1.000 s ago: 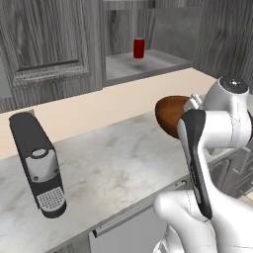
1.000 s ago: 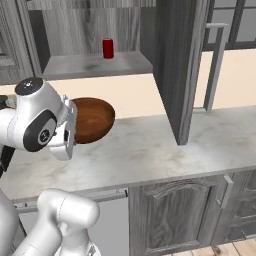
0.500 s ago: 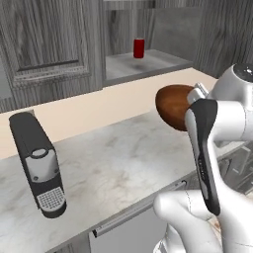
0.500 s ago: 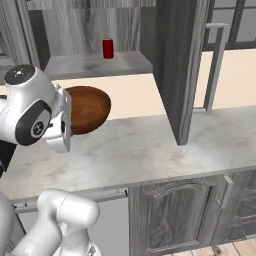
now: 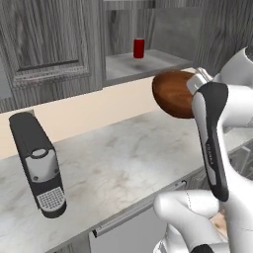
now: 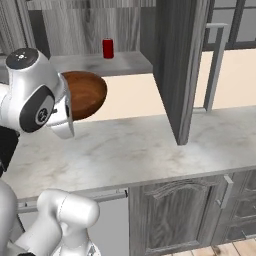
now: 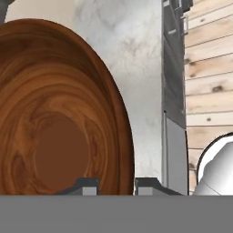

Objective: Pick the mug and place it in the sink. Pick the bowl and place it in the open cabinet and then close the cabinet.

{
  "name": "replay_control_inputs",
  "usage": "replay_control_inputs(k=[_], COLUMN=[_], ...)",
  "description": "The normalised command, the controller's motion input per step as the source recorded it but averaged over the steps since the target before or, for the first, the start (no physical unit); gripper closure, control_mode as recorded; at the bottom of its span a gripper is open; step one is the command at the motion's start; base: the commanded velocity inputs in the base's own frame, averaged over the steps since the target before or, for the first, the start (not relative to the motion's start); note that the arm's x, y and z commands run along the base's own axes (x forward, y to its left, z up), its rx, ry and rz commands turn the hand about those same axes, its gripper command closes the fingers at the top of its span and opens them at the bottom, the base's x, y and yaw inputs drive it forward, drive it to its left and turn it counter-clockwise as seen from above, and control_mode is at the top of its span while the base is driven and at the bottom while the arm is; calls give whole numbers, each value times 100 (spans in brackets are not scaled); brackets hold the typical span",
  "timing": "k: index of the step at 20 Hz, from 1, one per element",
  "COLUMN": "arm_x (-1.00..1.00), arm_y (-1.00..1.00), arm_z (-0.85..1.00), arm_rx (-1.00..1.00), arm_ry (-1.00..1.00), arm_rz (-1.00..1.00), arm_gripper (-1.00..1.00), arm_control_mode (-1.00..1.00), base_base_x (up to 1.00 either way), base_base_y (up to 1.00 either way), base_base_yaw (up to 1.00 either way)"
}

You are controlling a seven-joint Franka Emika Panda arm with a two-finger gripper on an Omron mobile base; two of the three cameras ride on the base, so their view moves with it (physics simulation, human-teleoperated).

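Observation:
The wide brown wood-look bowl (image 5: 173,94) (image 6: 86,93) hangs in the air above the marble counter, tipped up on its edge, just below and in front of the open cabinet's shelf (image 5: 148,63) (image 6: 100,62). My gripper (image 7: 117,185) is shut on the bowl's rim, with the bowl's (image 7: 54,118) inside facing the hand camera. The cabinet's door (image 6: 175,65) stands swung out to the right, with its silver bar handle (image 6: 215,65) showing. The mug and the sink are out of view.
A small red can-like cylinder (image 5: 139,48) (image 6: 107,48) stands at the back of the cabinet shelf. A black coffee machine (image 5: 39,168) sits on the counter (image 5: 123,158) at the left. Lower cabinets (image 6: 190,215) run under the counter.
The arm has raised the bowl higher off the counter and closer to the cabinet shelf, tipping it more on edge. The grip on the rim is unchanged.

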Motion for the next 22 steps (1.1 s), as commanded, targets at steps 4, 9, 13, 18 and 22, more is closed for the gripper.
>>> replay_control_inputs(k=[4,9,13,18,22], arm_x=[18,25,36,38,27], arm_y=[0,6,18,21,6], arm_z=[18,1,0,0,6], arm_rx=[0,0,0,0,-1], arm_ry=[-7,-3,-1,-2,-8], arm_rz=[16,14,11,6,4], arm_gripper=[100,100,100,100,100], arm_control_mode=[-100,-100,-100,-100,-100], base_base_x=[0,0,0,0,0], base_base_y=[0,0,0,0,0], base_base_yaw=[0,0,0,0,0])
